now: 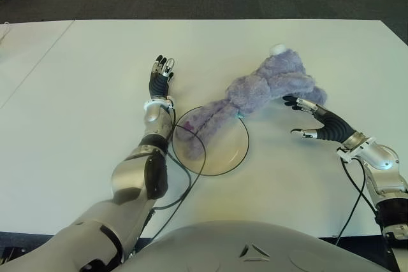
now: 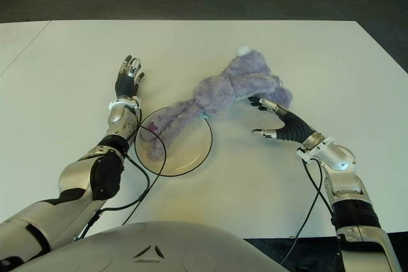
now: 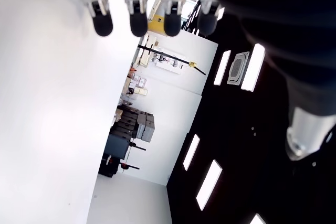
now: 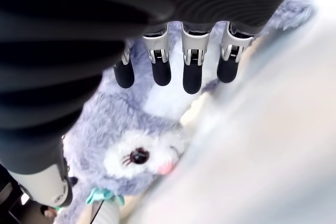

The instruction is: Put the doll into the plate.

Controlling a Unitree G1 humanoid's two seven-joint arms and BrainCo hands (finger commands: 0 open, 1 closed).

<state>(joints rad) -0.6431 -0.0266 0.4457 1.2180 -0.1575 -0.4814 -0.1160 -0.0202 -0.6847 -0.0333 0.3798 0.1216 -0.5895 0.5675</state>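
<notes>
From the head camera I look down on a white counter [image 1: 76,93]. A purple plush doll [image 1: 255,90] lies stretched across it at a slant: its long ears reach over the rim into a clear round plate [image 1: 237,157] just in front of me, while its head and body lie outside the plate, farther away and to the right. My left hand [image 1: 160,76] shows just left of the plate, fingers extended and holding nothing. My right hand [image 1: 319,122] is at the doll's right side, fingers spread, one fingertip at the fur of its far end, nothing gripped. In the left wrist view, four black fingertips [image 3: 138,22] point out straight over the bare white counter, released. In the right wrist view, my right fingers [image 4: 191,74] hang straight and released just above the doll's face [image 4: 142,156], which shows a dark eye, a pink nose and a teal bow [image 4: 102,196] at the base of its ears.
</notes>
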